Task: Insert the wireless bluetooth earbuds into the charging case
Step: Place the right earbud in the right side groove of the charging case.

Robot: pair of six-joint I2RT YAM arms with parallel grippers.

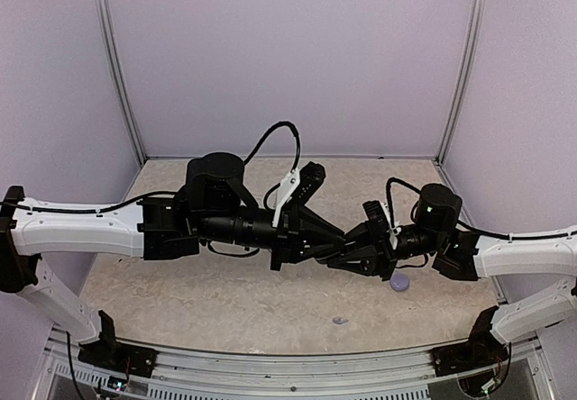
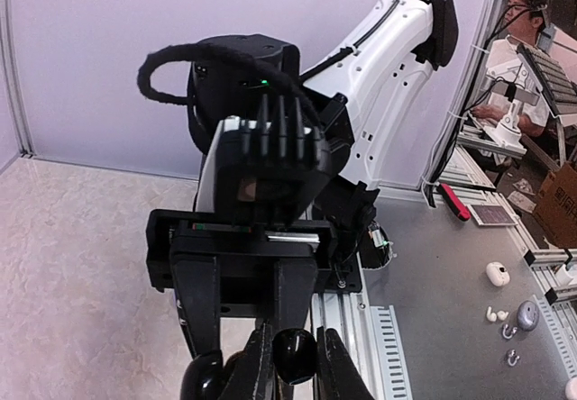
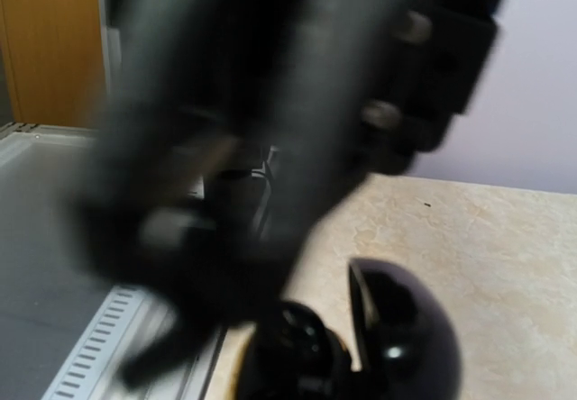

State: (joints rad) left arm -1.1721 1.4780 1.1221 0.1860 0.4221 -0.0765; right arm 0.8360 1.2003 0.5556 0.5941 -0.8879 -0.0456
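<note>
My left gripper (image 2: 296, 368) is shut on a glossy black earbud (image 2: 297, 350) that sits between its fingertips. My right gripper (image 1: 359, 254) faces it and holds an open black charging case (image 3: 311, 355), whose lid (image 3: 406, 328) stands up to the right. In the left wrist view part of the case (image 2: 203, 377) shows just left of the earbud. In the top view the two grippers meet above the middle of the table, the left gripper (image 1: 343, 238) tip to tip with the right. The right wrist view is blurred by the left gripper close in front.
A lavender charging case (image 1: 399, 282) lies on the table below the right gripper. A small lavender earbud (image 1: 339, 320) lies near the front edge. An aluminium rail (image 1: 297, 364) runs along the front. Booth walls close in the back and sides.
</note>
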